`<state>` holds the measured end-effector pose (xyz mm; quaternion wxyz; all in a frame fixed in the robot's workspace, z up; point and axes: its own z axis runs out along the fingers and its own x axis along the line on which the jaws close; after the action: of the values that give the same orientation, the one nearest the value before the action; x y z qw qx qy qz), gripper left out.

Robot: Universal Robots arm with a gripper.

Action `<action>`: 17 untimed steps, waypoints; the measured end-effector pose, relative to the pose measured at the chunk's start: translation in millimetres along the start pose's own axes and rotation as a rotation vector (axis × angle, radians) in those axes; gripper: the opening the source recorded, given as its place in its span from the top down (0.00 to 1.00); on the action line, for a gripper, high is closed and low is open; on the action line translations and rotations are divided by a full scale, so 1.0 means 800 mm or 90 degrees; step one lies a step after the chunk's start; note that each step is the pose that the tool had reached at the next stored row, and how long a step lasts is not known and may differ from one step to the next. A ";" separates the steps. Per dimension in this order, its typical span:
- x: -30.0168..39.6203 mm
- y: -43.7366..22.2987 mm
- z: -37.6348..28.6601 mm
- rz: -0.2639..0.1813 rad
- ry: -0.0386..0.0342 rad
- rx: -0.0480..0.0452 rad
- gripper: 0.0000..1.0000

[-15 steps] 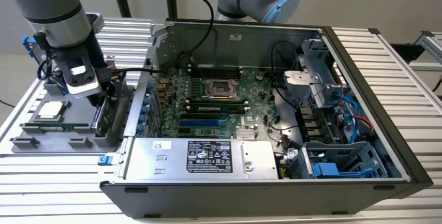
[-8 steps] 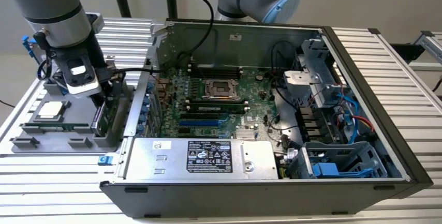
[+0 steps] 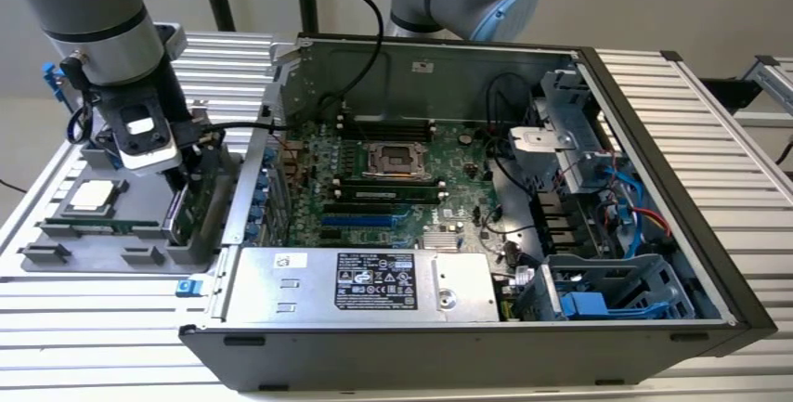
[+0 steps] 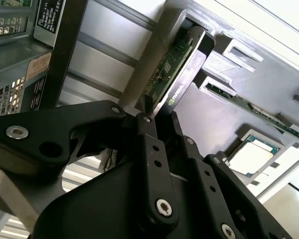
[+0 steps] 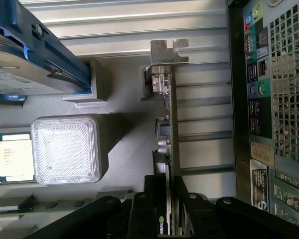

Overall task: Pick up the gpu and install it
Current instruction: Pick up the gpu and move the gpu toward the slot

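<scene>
The gpu (image 3: 199,205) stands on edge in a slot of the grey parts tray (image 3: 74,258), at the exterior view's left, just outside the open computer case (image 3: 496,235). My gripper (image 3: 186,177) comes down on the card from above. In both wrist views the black fingers (image 5: 142,211) sit on either side of the green card (image 5: 168,114), shut on it, and its silver end bracket (image 5: 168,52) is at the far end. The second wrist view shows the gpu (image 4: 177,64) with its far end in the tray slot and the gripper (image 4: 159,119) pinching its near edge.
A processor chip (image 3: 93,196) and a long memory stick (image 3: 99,226) lie in the tray beside the card. A hard drive with blue rails (image 5: 30,55) sits further along. The case's rear wall (image 5: 269,99) rises close by. The motherboard (image 3: 371,188) lies exposed inside.
</scene>
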<state>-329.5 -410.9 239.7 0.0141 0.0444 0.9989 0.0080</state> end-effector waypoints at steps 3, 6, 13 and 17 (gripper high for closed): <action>0.0000 0.0000 0.0000 0.000 0.0000 0.0001 1.00; 0.0000 0.0000 0.0000 0.000 0.0000 0.0003 1.00; -0.0001 0.0001 -0.0005 0.000 -0.0001 0.0004 1.00; -0.0001 0.0001 -0.0039 0.000 0.0000 0.0004 1.00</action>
<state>-329.6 -410.9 242.8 0.0141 0.0444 0.9989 0.0076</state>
